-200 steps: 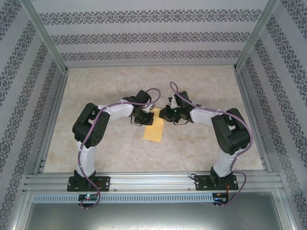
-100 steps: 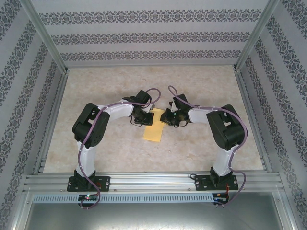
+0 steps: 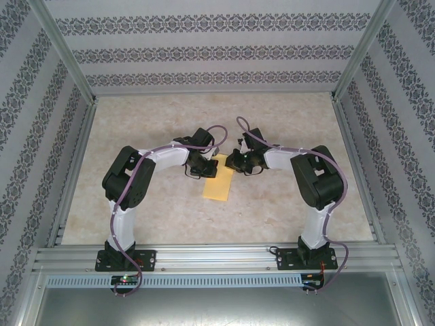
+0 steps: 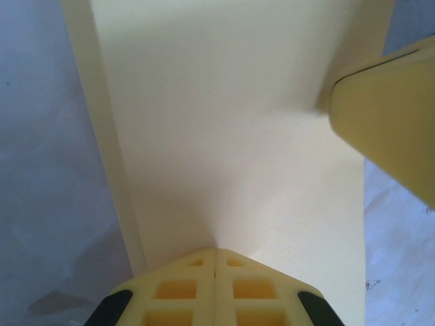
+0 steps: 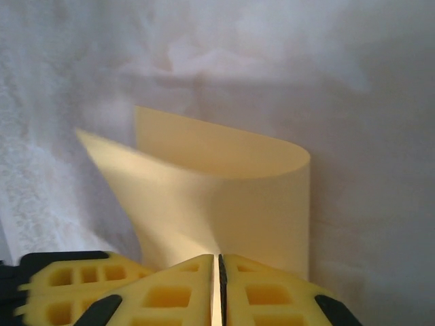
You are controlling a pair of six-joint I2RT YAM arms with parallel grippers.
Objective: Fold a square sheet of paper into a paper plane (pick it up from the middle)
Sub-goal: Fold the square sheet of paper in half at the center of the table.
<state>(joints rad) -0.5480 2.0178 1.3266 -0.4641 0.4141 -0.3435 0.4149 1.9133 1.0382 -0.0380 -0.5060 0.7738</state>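
The left tool (image 4: pixel 216 257) presses down on the yellow paper sheet (image 3: pixel 219 185) on the bench (image 3: pixel 136 204). The right tool (image 5: pixel 219 261), pressing on the sheet too, has swung inward, curling it over: a fold beginning.

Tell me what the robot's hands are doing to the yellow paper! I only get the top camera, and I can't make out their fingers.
Observer: The left gripper is shut and presses on the paper. In the left wrist camera its fingertips rest on the face of the sheet.
Operator: And the other hand?
Observer: The right gripper is nearly shut and presses on the paper too. Its wrist camera shows the sheet passing beneath the tips.
Operator: Is the paper lying flat?
Observer: No. Near the right gripper it bends over in a rounded curl, not a sharp crease.
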